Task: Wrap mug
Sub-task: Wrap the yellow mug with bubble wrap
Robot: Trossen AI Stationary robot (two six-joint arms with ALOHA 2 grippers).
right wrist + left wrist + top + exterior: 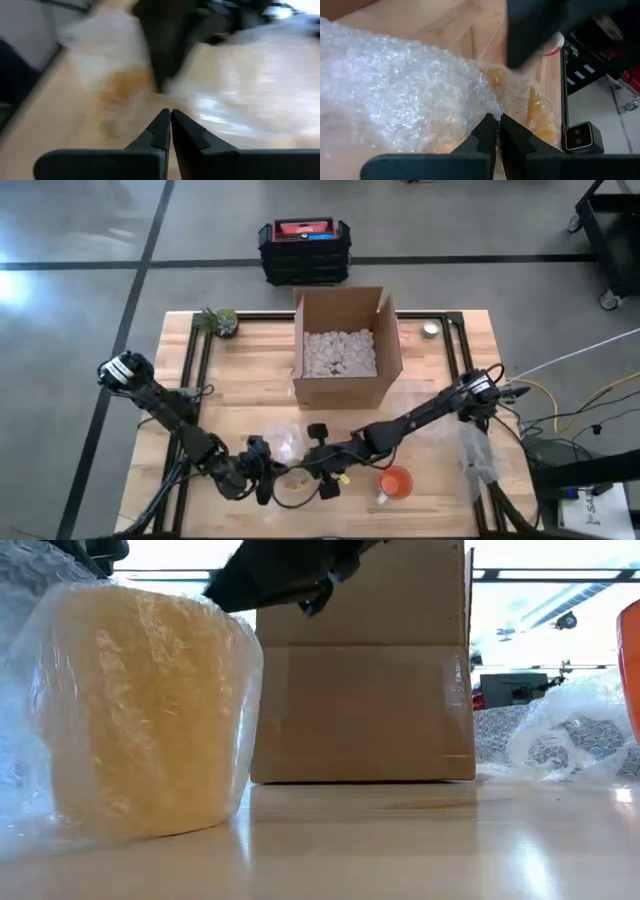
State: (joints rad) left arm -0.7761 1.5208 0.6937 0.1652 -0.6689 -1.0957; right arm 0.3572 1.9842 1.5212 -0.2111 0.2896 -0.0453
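Observation:
A yellow mug [140,710] stands on the table near its front edge, loosely covered in clear bubble wrap [395,95]; in the high view the mug [296,486] lies between my two grippers. My left gripper [268,475] is at the mug's left, shut on the wrap [282,442]. My right gripper [322,465] hovers shut just right of the mug, with nothing between its fingers [167,117]. The low view shows a dark gripper part [280,575] above the mug. My left gripper pinches the bubble wrap at an edge or fold [496,111] between its two fingertips [489,125], close beside the yellow mug [540,110]. The sheet spreads away from the fingers, draped over the mug and slack. One layer or several, I cannot tell.
An open cardboard box [345,345] of white packing peanuts stands behind the mug at mid-table. An orange mug [395,482] sits near the front, right of my right gripper. More clear wrap [470,450] lies at the right. A small plant [222,320] stands at the far left.

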